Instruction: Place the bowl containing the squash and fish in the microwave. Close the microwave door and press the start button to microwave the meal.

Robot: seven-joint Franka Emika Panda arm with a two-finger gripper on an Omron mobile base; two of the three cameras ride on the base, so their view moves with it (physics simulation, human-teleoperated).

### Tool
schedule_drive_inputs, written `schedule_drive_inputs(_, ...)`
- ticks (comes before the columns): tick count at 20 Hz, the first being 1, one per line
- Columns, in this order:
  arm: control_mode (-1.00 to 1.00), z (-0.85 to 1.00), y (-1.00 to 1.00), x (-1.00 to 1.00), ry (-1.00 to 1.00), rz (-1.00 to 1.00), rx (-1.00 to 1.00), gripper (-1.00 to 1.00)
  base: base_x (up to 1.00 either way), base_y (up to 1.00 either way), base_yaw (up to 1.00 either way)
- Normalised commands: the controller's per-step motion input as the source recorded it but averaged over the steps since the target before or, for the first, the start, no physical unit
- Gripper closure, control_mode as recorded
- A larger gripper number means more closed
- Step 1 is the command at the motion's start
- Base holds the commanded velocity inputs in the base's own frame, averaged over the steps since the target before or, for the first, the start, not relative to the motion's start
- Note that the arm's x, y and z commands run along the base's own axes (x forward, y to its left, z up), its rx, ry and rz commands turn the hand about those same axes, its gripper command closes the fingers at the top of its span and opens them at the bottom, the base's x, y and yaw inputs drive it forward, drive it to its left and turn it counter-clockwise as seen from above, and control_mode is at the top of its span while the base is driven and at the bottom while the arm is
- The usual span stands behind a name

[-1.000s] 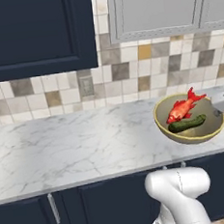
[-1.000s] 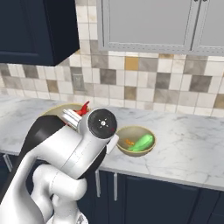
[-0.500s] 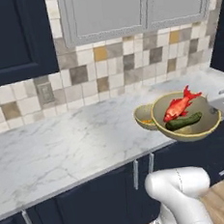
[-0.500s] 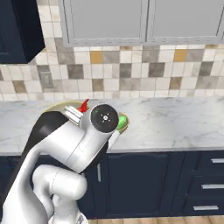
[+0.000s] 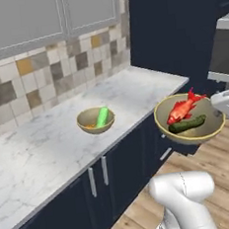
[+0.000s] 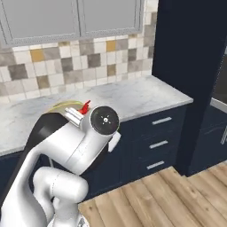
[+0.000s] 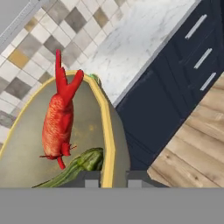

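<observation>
The end effector [image 7: 106, 178] grips the rim of the bowl [image 5: 190, 120], which carries the fish [image 5: 183, 109] and the squash [image 5: 187, 125]; no writing is readable.

Finishes: stone, glaze, painted fronts, timber.
The surface [image 5: 133, 87] looks like polished white marble with grey veins; the bowl [image 5: 207, 130] is matt tan with a smooth yellow rim; fish [image 7: 57, 122] glossy red, squash [image 7: 76, 168] dull dark green; wall tiles [image 6: 53, 64] satin ceramic; cabinet fronts [image 6: 150, 142] matt navy with brushed metal handles; floor [image 6: 177, 199] pale wood planks.
</observation>
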Motion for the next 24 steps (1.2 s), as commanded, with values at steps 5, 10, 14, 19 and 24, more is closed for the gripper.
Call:
schedule_drive_inputs(5, 1.00, 0.00, 0.00, 0.00, 0.00, 0.00, 0.00, 1.00, -0.33, -0.24, -0.55)
schedule_drive_inputs(10, 1.00, 0.00, 0.00, 0.00, 0.00, 0.00, 0.00, 1.00, -0.09, -0.65, -0.58)
schedule_drive_inputs(14, 1.00, 0.00, 0.00, 0.00, 0.00, 0.00, 0.00, 1.00, 0.00, -0.69, -0.54)
schedule_drive_inputs(19, 1.00, 0.00, 0.00, 0.00, 0.00, 0.00, 0.00, 1.00, 0.36, -0.23, -0.37)
schedule_drive_inputs(24, 1.00, 0.00, 0.00, 0.00, 0.00, 0.00, 0.00, 1.00, 0.61, -0.14, -0.30)
